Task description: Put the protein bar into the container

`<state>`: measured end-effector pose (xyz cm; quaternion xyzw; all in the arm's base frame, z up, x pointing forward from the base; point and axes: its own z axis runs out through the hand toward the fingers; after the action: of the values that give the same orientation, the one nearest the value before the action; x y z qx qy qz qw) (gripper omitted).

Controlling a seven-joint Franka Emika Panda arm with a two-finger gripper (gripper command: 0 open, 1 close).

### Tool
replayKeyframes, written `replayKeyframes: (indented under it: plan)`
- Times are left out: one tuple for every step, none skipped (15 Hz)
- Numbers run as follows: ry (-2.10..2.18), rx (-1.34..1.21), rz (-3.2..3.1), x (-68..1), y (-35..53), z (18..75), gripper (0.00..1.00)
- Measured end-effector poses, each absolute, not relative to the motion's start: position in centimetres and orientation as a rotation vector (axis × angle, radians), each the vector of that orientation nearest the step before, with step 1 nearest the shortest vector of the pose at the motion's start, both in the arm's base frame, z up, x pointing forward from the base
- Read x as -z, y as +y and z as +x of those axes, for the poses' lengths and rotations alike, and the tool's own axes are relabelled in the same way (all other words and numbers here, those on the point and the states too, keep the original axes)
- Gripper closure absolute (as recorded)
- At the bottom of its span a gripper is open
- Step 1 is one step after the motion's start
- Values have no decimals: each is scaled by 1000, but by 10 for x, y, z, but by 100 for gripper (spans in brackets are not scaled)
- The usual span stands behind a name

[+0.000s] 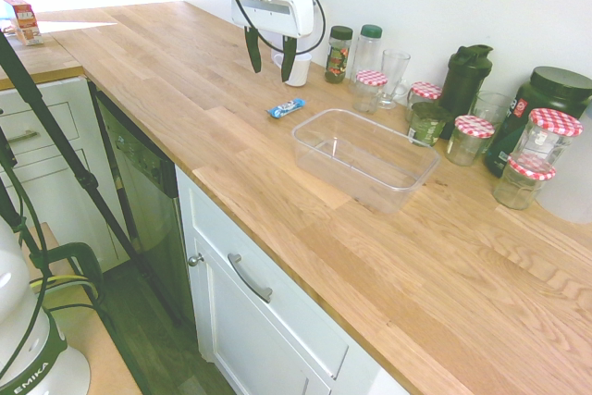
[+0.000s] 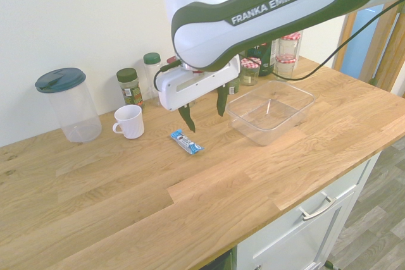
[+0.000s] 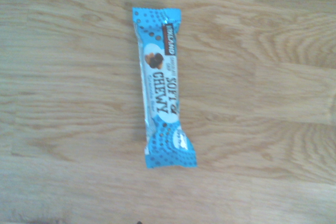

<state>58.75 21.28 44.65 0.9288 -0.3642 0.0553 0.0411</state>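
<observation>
- One pincer [image 1: 271, 57] hangs above the wooden countertop [image 1: 185, 90] with its two dark fingers spread apart, grasping nothing.
- One protein bar [image 1: 286, 108] lies flat on the wood just below the pincer, untouched; its shiny blue wrapper is slim and oblong with crimped ends, dotted dark, with a white panel reading "SOFT CHEWY" in the wrist view [image 3: 163, 95].
- One container [image 1: 364, 156] sits near the pincer, beyond the bar: a clear plastic tub, rectangular with rounded corners and a rim, shallow, lidless, nothing inside.
- One white ceramic mug [image 2: 129, 121] with a handle stands close beside the pincer, on the side away from the tub.
- One tall clear canister [image 2: 68, 104] with a dark round lid stands past the mug, further off.
- Two spice bottles [image 2: 130, 86] with green caps stand behind the pincer by the wall.
- At least five glass jars [image 1: 472, 139] with red-checked lids cluster well beyond the tub.
</observation>
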Motion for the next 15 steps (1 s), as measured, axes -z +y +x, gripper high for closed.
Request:
replayKeyframes:
  plan:
    - [-1114,-162,2847,-440,217,596,0]
    - [-1112,-154,2848,-432,220,603,0]
    - [-1110,-152,2851,-426,223,610,0]
    - [-1101,-154,2861,-421,227,615,0]
    - [-1084,-155,2875,-416,230,620,0]
    - [-1064,-153,2887,-411,232,623,0]
    - [-1048,-149,2894,-406,234,627,0]
    - [-1035,-146,2898,-401,235,630,0]
    - [-1022,-141,2899,-393,235,633,0]
    - [-1011,-134,2898,-387,235,635,0]
    - [-999,-129,2897,-381,234,638,0]
    - [-989,-126,2897,-377,235,640,0]
    - [-983,-123,2898,-373,236,642,0]
    - [-976,-120,2900,-371,238,644,0]
    - [-970,-115,2903,-367,238,646,0]
